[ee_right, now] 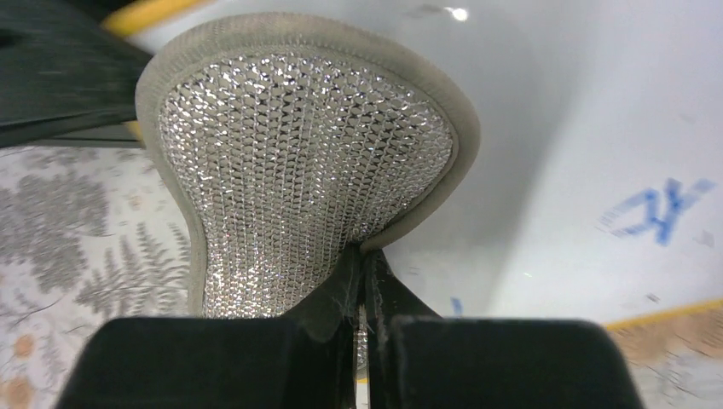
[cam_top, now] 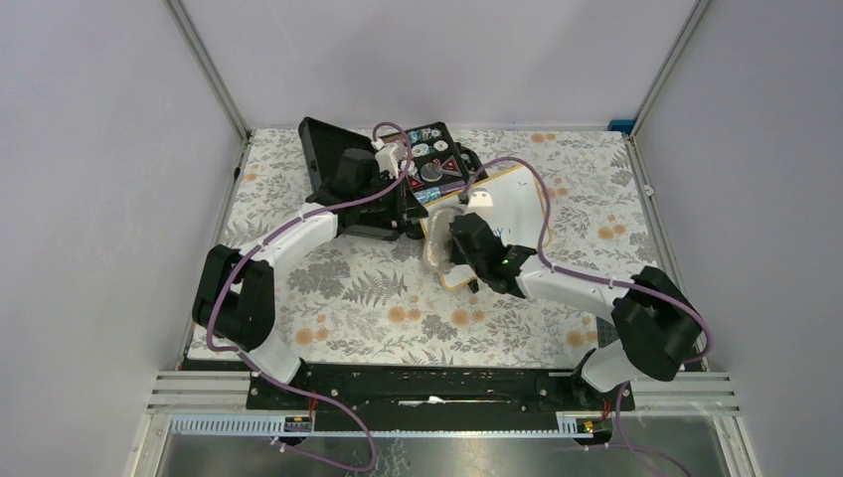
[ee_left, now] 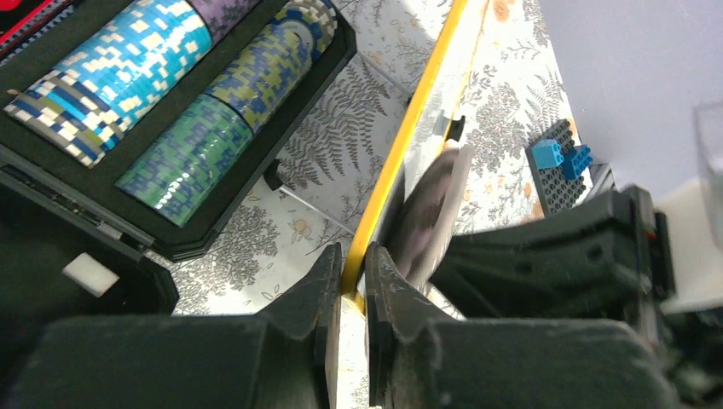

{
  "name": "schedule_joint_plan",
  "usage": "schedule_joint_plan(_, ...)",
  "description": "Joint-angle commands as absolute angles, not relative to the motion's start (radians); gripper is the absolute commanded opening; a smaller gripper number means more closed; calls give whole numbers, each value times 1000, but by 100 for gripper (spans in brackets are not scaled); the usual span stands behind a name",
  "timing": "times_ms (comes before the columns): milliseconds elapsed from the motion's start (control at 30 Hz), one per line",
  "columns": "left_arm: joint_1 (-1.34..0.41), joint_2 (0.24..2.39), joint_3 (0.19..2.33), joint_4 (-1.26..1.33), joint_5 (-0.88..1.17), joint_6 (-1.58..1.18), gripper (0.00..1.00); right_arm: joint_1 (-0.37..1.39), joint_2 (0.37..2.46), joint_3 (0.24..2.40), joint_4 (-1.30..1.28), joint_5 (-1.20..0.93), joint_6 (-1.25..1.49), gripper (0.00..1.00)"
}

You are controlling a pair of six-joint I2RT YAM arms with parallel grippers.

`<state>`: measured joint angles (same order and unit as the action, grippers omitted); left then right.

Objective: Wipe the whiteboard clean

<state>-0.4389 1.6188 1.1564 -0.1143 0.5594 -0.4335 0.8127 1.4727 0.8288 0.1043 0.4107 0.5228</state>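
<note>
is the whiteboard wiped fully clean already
No, blue scribbles show on the whiteboard, to the right of the silvery mesh pad pinched in the right gripper.

White tubular links join bulky black joint housings on the left arm (cam_top: 298,234) and right arm (cam_top: 572,288), each trailed by a purple cable (cam_top: 543,214). The left gripper (ee_left: 352,257) has matte black fingers (ee_left: 307,307).
</note>
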Motion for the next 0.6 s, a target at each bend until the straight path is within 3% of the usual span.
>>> schedule_joint_plan(0, -454, 1620, 1170, -132, 583, -434, 0, 883, 1561, 955, 183, 375, 518, 0)
schedule_joint_plan(567, -454, 1612, 1181, -144, 584, -433, 0, 672, 1395, 515, 157, 394, 618, 0)
